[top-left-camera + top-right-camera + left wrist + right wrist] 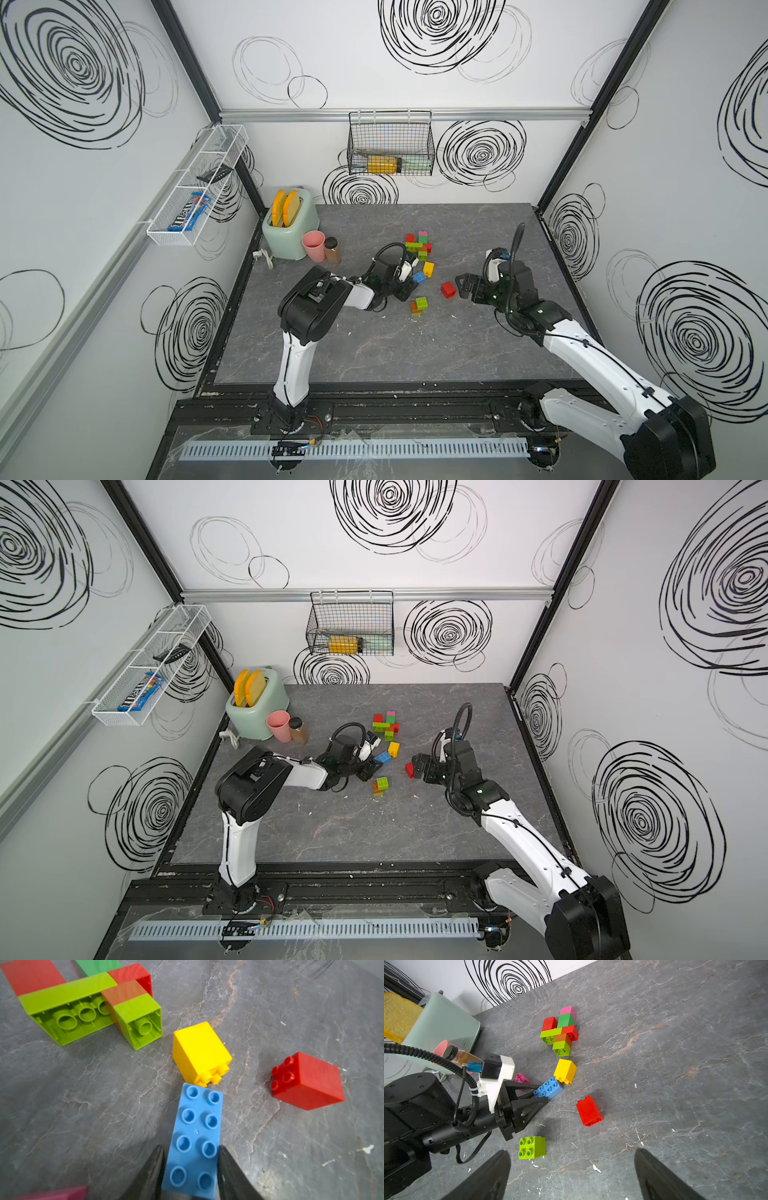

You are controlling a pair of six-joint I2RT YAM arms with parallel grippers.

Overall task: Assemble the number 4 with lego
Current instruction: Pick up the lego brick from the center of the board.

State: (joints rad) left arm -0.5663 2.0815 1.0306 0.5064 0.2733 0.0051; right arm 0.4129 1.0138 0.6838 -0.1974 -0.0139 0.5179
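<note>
The left gripper (191, 1147) is pinching the blue brick (197, 1118) near one end, its dark fingers (153, 1169) pressing against both long sides. This brick, a two-by-four slab with eight hollow studs facing up, is lying flat on the grey marbled table (83, 1095). Its far end is touching the yellow brick (199, 1051), a tall square block tipped on its side with its studs pointing at the blue one. Apart from both, the red brick (309, 1082) is likewise lying tipped over. Further out, a joined cluster (560, 1032) of lime, orange, red, green and pink pieces is lying on its side, showing hollow undersides. A pink brick (521, 1078) is peeking out from behind the left gripper. A lime brick (532, 1147), four studs showing, is sitting near the right gripper (571, 1155), which is hovering with fingers spread wide, holding nothing.
</note>
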